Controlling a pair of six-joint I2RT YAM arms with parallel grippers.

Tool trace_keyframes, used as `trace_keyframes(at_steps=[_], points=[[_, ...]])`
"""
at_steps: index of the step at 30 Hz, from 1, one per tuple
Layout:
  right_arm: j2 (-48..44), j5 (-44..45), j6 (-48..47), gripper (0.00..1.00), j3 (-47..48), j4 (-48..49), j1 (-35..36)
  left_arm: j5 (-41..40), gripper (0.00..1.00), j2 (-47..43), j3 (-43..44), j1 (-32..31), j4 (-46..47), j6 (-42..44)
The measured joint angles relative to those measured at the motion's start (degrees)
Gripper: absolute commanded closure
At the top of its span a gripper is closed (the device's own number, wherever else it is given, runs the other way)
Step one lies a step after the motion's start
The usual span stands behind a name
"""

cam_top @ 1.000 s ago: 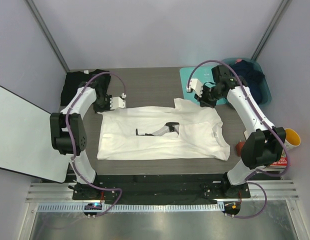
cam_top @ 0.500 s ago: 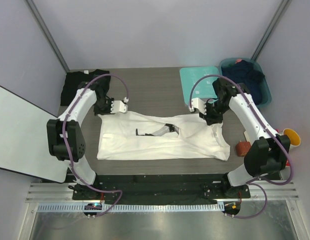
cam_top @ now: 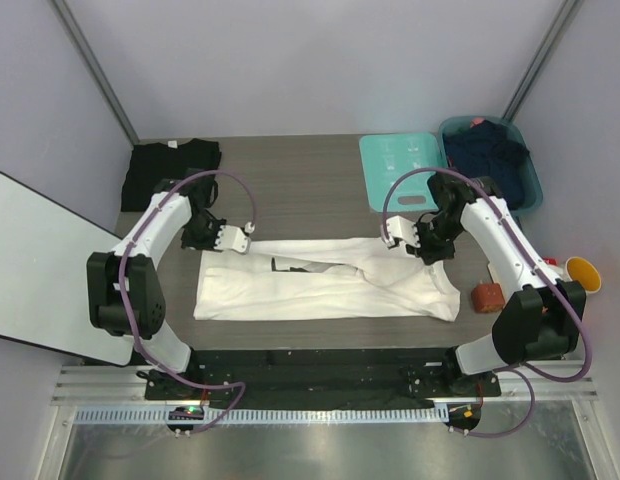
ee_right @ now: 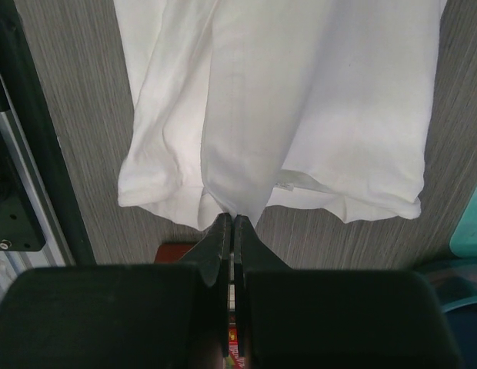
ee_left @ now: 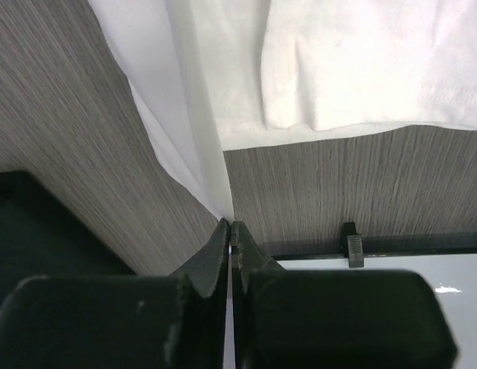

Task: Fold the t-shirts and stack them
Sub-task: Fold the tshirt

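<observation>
The white t-shirt lies spread across the middle of the table, its far edge lifted and drawn toward the near side. My left gripper is shut on the shirt's far left edge. My right gripper is shut on the shirt's far right edge. Both hold the cloth a little above the table. The black t-shirt lies folded at the far left corner.
A flat teal board lies at the far right. A teal bin with dark clothes stands beside it. A red block and a yellow cup sit at the right edge. A white panel juts out at left.
Both grippers have moved toward the near side, pulling the white shirt's far edge over the body. The shirt now looks narrower front to back.
</observation>
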Motion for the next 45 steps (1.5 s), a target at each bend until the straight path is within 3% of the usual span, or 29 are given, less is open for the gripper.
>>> trace_keyframes(at_steps=[44, 45], points=[[-1.42, 4.07, -17.51, 0.99, -8.74, 0.2, -1.14, -0.63, 1.0, 2.29, -5.79, -5.09, -7.17, -0.81], [-1.81, 4.04, -17.88, 0.99, -9.49, 0.15, -1.11, -0.63, 0.9, 2.29, -6.14, -5.2, -7.1, -0.96]])
